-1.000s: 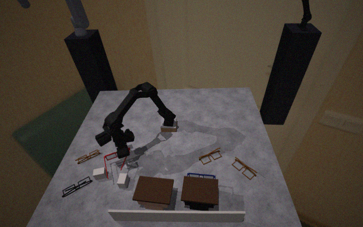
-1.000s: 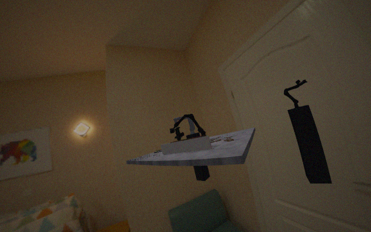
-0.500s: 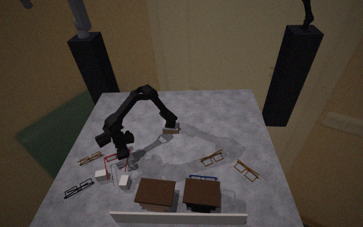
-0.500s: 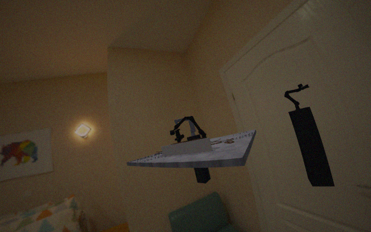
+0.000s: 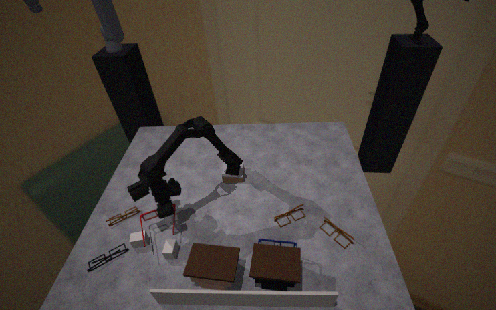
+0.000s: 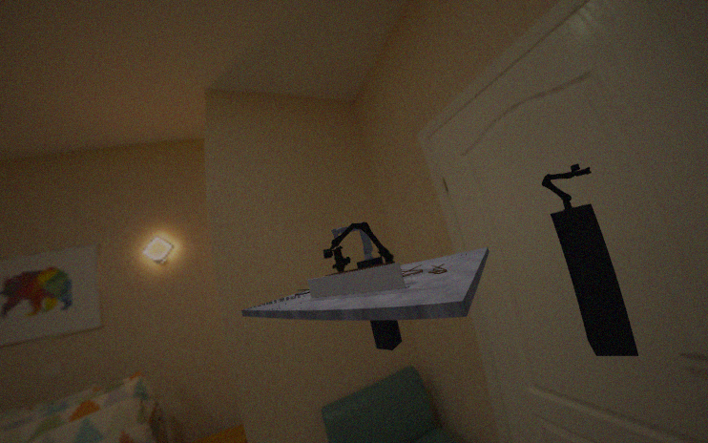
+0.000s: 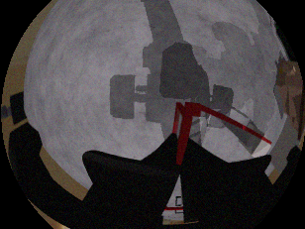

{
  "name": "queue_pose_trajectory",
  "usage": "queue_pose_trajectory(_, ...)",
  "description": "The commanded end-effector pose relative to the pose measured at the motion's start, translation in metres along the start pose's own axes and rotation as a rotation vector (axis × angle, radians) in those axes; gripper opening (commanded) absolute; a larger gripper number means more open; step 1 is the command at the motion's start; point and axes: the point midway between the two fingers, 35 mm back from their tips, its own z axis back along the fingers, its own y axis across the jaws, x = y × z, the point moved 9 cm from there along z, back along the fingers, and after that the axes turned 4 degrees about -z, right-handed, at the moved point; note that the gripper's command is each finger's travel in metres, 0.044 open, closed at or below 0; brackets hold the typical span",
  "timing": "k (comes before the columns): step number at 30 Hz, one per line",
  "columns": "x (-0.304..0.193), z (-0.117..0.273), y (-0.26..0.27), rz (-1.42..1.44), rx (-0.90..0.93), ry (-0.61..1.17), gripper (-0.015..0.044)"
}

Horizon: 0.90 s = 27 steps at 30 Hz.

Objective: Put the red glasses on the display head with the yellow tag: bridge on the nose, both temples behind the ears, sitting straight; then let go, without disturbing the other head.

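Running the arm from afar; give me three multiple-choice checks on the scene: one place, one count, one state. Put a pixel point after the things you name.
1. Where are the blue glasses [image 5: 277,241]?
A. Beside the black glasses [image 5: 107,257]
B. On a white block
C. By a brown board [image 5: 275,262]

2. How many white blocks [image 5: 138,238] [image 5: 170,249] stand near the red glasses [image 5: 174,219] [image 7: 184,135]?
A. One
B. Two
C. Four

3. The gripper [image 5: 165,216] [image 7: 176,138] is:
A. Shut on the red glasses
B. Wide open
C. Shut on nothing

1 C: blue frame shows at the board's edge.
2 B: two pale blocks show.
3 A: red frame sits between the fingers.
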Motion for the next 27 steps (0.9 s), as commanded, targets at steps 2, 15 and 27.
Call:
queue_pose_trajectory(2, -0.004, 0.001, 0.001, 0.003, 0.003, 0.006, 0.0)
queue_pose_trajectory(15, -0.011, 0.001, 0.002, 0.003, 0.003, 0.007, 0.0)
queue_pose_trajectory(27, -0.016, 0.001, 0.003, 0.003, 0.004, 0.007, 0.0)
